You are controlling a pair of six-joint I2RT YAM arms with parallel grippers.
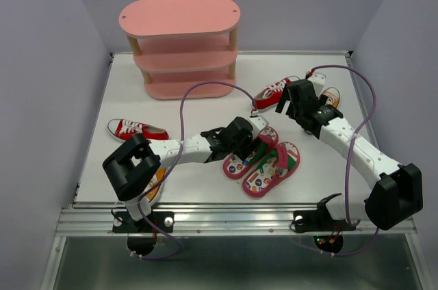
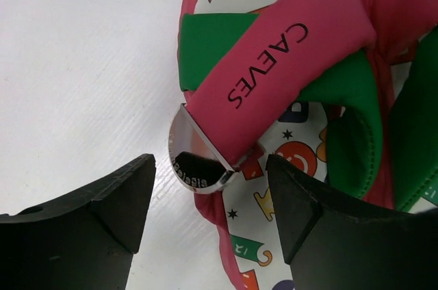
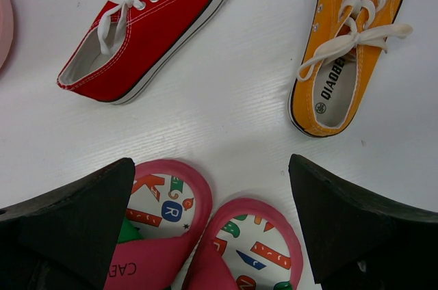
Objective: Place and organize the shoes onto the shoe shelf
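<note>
Top view: The pink three-tier shoe shelf [image 1: 179,15] with oval boards stood at the white tabletop's [image 1: 123,91] far edge. The pink flip-flops [image 1: 274,172] with patterned white insoles lay near the front. My left claw [image 1: 259,141] hung over them, and my right claw [image 1: 291,102] was past their far ends.
Left wrist: My left claw stood open and gripped nothing. A pink-and-green strap's [image 2: 274,71] silver tag [image 2: 195,160] sat at the gap between its black fingers [image 2: 89,228].
Right wrist: My right claw gaped wide and empty. A red sneaker [image 3: 150,23] and an orange sneaker [image 3: 345,44] lay beyond it.

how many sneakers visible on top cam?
4. One red sneaker at the table's left; second red sneaker right of the shelf; one orange sneaker behind the right arm; second orange sneaker mostly hidden under the left arm, near edge.
</note>
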